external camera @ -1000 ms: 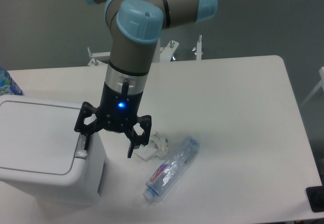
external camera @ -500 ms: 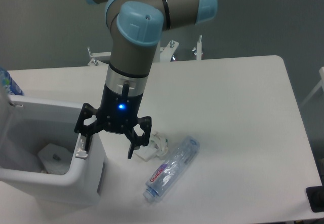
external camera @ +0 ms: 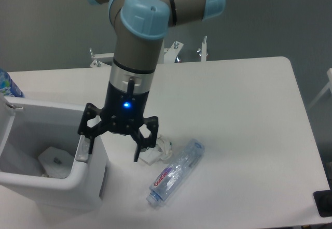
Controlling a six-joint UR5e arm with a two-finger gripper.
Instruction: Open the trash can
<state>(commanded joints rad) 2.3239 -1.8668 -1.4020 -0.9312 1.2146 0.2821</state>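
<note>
since the lid of the trash can (external camera: 62,180) stood swung up at the far left, with the bin's inside laid bare, the task looked all but done; the step in hand read as the tail of the button press. the white bin sat at the table's (external camera: 244,110) front-left corner, its left part cut off by the frame edge. the gripper (external camera: 113,143) hung over the bin's right rim with its fingers spread wide and nothing between them; one fingertip (external camera: 89,145) stood at or just above the grey push-button (external camera: 81,154) on the rim, while the other hung over the table beyond the bin's right wall. whether that fingertip touched the button could not be told from this angle.

by my judgement the next move called for a straight lift clear of the rim, without dragging sideways against the bin's wall or knocking the lid back down.

inside the bin lay pale crumpled rubbish (external camera: 54,160), too blurred to name. just right of the bin, partly behind the outer finger, sat a small white object (external camera: 158,148) whose kind was unclear, and beside it lay a clear plastic water bottle (external camera: 176,172) on its side. a blue-capped bottle (external camera: 8,84) peeked in at the left edge, mostly cut off. the lid itself showed only as a thin sliver.
</note>
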